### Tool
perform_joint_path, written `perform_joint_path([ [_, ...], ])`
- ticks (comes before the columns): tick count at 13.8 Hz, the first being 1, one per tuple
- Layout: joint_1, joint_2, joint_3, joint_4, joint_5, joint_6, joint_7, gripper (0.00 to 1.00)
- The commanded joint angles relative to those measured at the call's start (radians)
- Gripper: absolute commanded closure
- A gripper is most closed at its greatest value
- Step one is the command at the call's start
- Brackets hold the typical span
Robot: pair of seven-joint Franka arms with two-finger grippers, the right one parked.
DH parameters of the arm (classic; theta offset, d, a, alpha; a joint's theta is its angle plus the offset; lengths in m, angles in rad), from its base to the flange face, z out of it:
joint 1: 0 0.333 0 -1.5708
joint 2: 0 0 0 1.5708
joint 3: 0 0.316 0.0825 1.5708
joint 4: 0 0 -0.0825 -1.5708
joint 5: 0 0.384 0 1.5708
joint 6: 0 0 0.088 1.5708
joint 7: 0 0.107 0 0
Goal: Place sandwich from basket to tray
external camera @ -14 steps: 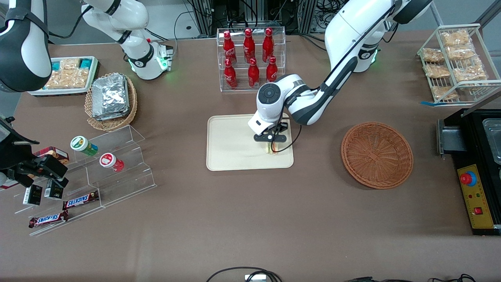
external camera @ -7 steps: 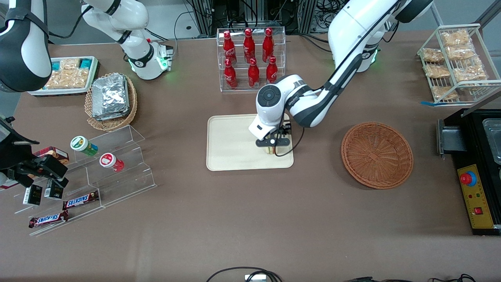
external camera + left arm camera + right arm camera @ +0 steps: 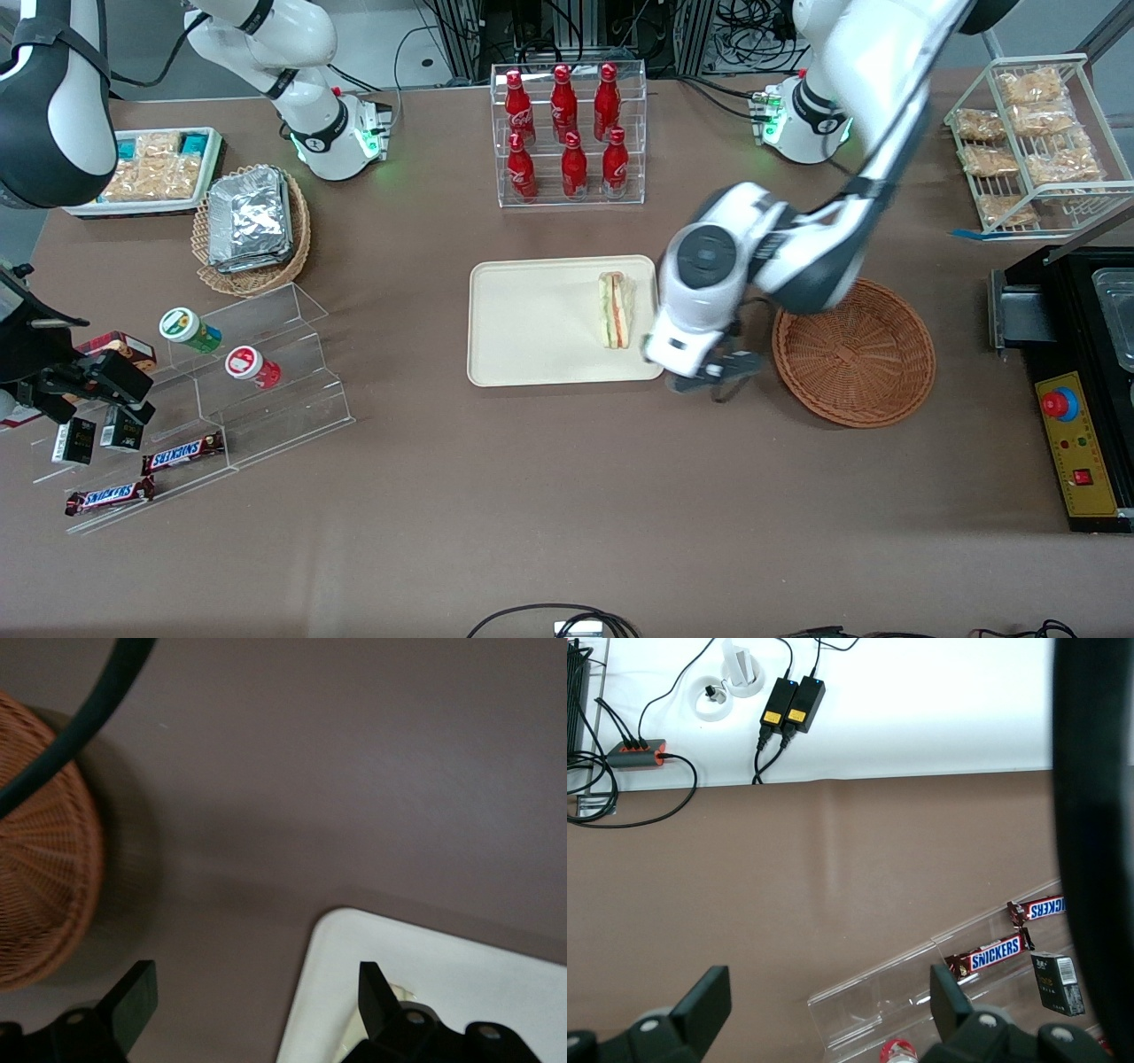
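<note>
The sandwich (image 3: 617, 310), a pale wedge with orange, red and green layers showing, lies on the cream tray (image 3: 532, 319) near the tray's edge toward the basket. Nothing touches it. The reddish-brown wicker basket (image 3: 853, 350) is empty. My left gripper (image 3: 713, 383) hangs open above the bare table between tray and basket, nearer to the front camera than the sandwich. In the left wrist view the gripper (image 3: 255, 1005) has its black fingers (image 3: 133, 1001) wide apart with nothing between them, over a tray corner (image 3: 425, 966) and beside the basket (image 3: 44, 877).
A clear rack of red bottles (image 3: 567, 133) stands farther from the front camera than the tray. A smaller basket of foil packets (image 3: 252, 226) and acrylic steps (image 3: 257, 372) lie toward the parked arm's end. A wire snack rack (image 3: 1032, 142) and black box (image 3: 1076, 372) stand past the basket.
The gripper opened and let go of the sandwich, which now lies on the tray. The arm lifted and swung off the tray toward the basket.
</note>
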Motion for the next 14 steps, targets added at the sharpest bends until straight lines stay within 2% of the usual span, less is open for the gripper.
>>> perform_joint_path([
  [1, 0.073, -0.080, -0.010, 0.007, -0.025, -0.088, 0.011, 0.00],
  [3, 0.103, -0.097, -0.008, 0.055, -0.050, -0.167, 0.078, 0.00],
  [6, 0.178, -0.116, -0.007, 0.166, -0.100, -0.361, 0.276, 0.00],
  [9, 0.267, -0.206, -0.002, 0.165, -0.154, -0.459, 0.469, 0.00],
  [10, 0.279, -0.238, 0.021, 0.163, -0.165, -0.487, 0.528, 0.00],
  [13, 0.267, -0.344, 0.179, 0.145, -0.284, -0.530, 0.713, 0.00],
  [14, 0.264, -0.373, 0.214, 0.140, -0.292, -0.547, 0.776, 0.00],
])
